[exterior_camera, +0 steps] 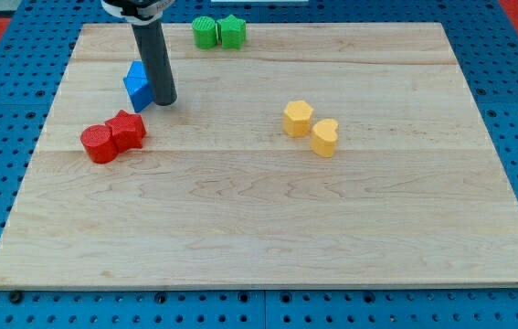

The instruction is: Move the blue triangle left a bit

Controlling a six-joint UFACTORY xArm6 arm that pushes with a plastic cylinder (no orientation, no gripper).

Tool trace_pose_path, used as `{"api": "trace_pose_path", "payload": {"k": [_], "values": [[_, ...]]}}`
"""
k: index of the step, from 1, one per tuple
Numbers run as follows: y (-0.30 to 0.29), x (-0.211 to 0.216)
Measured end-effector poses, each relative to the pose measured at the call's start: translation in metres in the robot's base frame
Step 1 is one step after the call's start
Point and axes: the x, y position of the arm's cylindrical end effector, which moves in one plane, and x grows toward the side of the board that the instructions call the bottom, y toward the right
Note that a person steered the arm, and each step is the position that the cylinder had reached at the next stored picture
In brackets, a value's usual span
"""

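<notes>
- My tip (165,101) rests on the pale wooden counter (268,228), touching the right side of the small blue plastic triangle block (137,87) near the view's upper left.
- My tool is a bare rod; it grips nothing.
- Risk: an off-centre push could spin the triangle, or slide it toward the two red blocks (113,137).

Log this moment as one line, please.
tip: touching blue block, on its right | red pair: below-left | push left: pending

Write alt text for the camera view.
My tip touches the right side of a blue triangle on a wooden board. Two red blocks sit below-left, two green blocks at top, two yellow blocks right.
</notes>
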Motion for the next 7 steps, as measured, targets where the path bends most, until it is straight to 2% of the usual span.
{"api": "trace_pose_path", "payload": {"k": [4,5,6,7], "values": [[-0.01,-0.006],[0.003,-0.003],[0.026,-0.02],[-0.021,0.01]]}}
